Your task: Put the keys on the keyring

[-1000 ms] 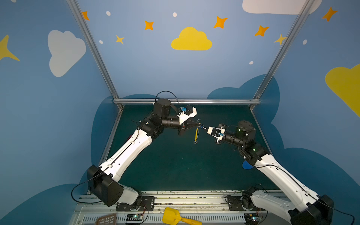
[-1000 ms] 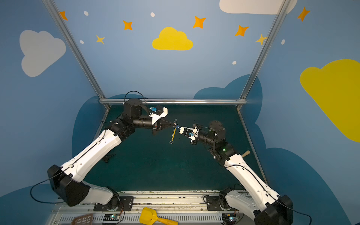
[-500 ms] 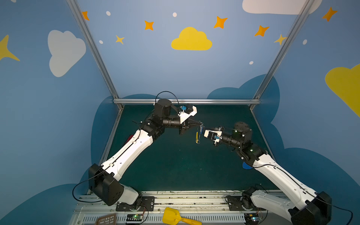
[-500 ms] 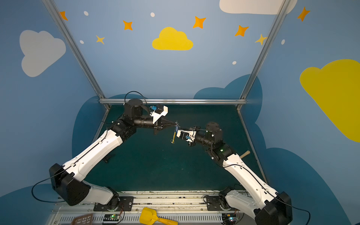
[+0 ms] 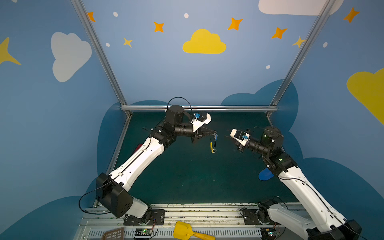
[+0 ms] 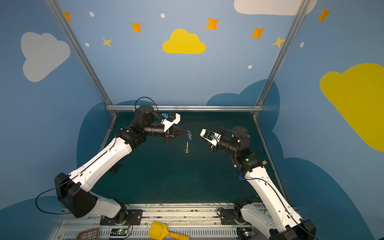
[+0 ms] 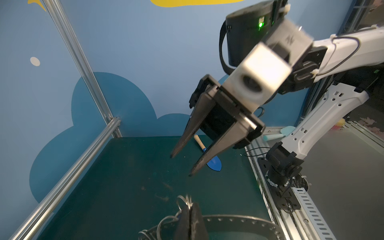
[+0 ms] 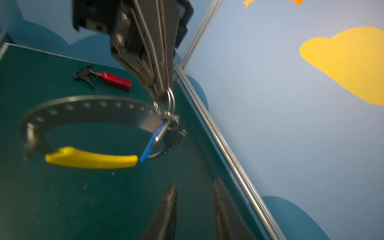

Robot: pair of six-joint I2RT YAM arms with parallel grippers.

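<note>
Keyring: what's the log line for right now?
left pincer: shut on keyring | keys: hanging on keyring | right pincer: open, empty, apart

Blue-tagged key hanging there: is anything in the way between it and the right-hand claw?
Nothing visible. Only open air above the green mat lies between the open right gripper and the blue-tagged key, which hangs with the keyring from the shut left gripper.

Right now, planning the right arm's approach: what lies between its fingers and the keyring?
Nothing: the right wrist view shows only bare mat between the right fingers and the keyring.
</note>
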